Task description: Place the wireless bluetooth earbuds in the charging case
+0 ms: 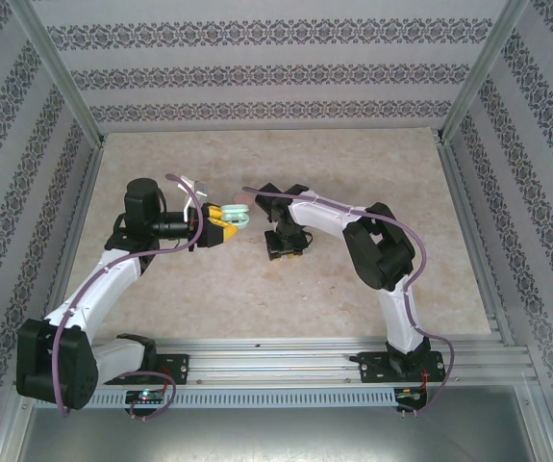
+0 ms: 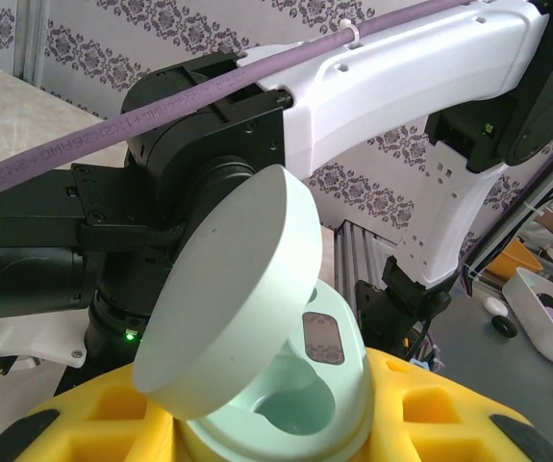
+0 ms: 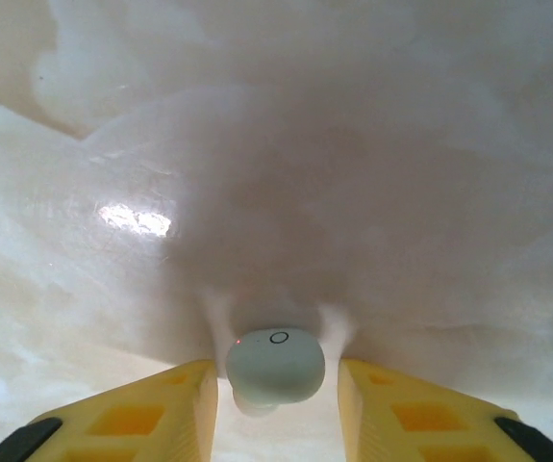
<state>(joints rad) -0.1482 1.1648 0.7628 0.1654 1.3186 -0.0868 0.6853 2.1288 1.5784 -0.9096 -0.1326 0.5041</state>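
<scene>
My right gripper (image 3: 274, 380) straddled the pale green earbud (image 3: 276, 364) mid table (image 1: 209, 308), jaws a bit open, gripping nothing, while my left gripper (image 2: 271, 423) clamped the open charging case (image 2: 300, 404); the bud looked light and slippery, so I'd pinch its sides gently.

1 green earbud (image 3: 275, 364) — 1 case (image 2: 290, 409)

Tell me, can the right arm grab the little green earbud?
Probably yes: the earbud lies on the table between the open yellow fingers of the right gripper, with nothing in the way.
</scene>
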